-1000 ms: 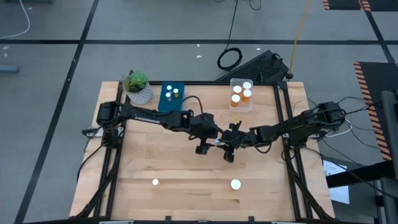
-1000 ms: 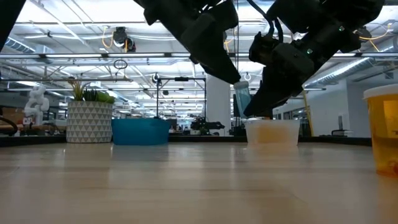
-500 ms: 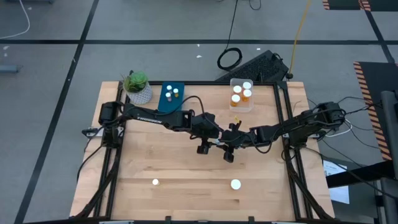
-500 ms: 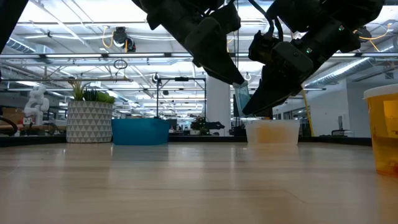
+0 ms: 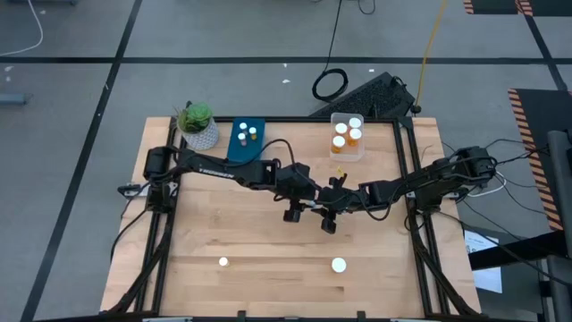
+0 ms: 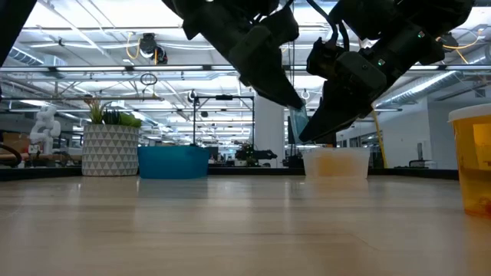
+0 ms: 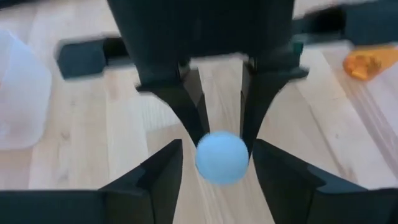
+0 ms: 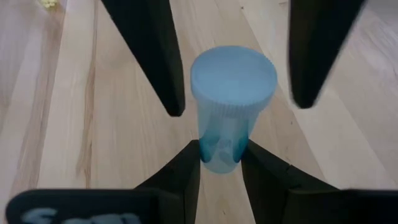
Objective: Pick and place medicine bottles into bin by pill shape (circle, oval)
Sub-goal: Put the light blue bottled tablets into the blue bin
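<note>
A small pale medicine bottle (image 8: 225,106) with a round white cap (image 7: 222,157) hangs above the middle of the table, between my two grippers. My right gripper (image 8: 219,152) is shut on it, reaching in from the table's right (image 5: 327,208). My left gripper (image 7: 217,152) comes from the left (image 5: 300,204) and is open. Its fingers stand on either side of the cap, apart from it. Two more white-capped bottles stand on the table near the front edge, one (image 5: 222,262) at the left and one (image 5: 339,265) at the right. My right gripper pinches the bottle's bottom end (image 8: 219,146) between its two fingers (image 8: 180,171). The fingers come slanting down from the table's right. The bottle is lifted clear of the table, its capped end pointing away toward my left gripper.
A blue bin (image 5: 248,137) with small bottles and a clear bin (image 5: 348,136) with orange bottles stand at the far edge. A potted plant (image 5: 197,125) stands at the far left. A small orange bit (image 5: 340,170) lies beyond the grippers. An orange bottle (image 6: 472,161) stands close to the low camera.
My left gripper has edged a little toward the bottle that my right gripper holds. The bottle has stayed in place, clear of the table.
</note>
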### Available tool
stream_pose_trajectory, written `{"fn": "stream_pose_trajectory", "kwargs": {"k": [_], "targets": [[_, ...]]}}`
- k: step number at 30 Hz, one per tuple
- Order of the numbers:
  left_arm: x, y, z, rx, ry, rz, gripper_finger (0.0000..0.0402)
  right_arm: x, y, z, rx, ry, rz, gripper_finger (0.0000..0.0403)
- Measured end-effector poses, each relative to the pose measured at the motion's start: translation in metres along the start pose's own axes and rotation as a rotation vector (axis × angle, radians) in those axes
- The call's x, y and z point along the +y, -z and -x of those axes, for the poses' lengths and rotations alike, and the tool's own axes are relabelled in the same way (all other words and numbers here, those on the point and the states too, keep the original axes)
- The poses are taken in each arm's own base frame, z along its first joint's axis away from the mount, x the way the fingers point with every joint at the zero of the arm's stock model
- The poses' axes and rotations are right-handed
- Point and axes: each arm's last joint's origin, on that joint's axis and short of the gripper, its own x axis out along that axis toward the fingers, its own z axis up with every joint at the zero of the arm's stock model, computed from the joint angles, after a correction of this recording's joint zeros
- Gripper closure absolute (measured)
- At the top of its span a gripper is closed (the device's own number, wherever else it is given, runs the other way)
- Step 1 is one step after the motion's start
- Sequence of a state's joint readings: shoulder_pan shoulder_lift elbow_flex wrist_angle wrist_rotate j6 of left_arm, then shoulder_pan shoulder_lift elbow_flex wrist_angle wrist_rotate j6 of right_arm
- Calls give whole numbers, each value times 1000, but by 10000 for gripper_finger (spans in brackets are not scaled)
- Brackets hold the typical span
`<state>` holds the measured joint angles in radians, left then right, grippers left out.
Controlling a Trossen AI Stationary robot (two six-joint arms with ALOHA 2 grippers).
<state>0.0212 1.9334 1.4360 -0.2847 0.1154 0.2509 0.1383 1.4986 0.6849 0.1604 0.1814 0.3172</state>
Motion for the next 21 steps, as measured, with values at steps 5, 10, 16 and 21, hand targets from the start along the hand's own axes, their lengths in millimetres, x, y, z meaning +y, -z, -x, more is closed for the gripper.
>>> {"fn": "stream_pose_trajectory", "kwargs": {"k": [5, 10, 16, 21], "targets": [[0, 1, -4, 0, 0, -7, 210, 0, -1, 0, -6, -2, 4, 305], [0, 2, -5, 7, 2, -16, 211, 0, -1, 0, -6, -2, 7, 305], [0, 2, -5, 7, 2, -28, 221, 0, -1, 0, -6, -2, 14, 305], [0, 3, -5, 9, 2, -28, 259, 0, -1, 0, -6, -1, 14, 305]]}}
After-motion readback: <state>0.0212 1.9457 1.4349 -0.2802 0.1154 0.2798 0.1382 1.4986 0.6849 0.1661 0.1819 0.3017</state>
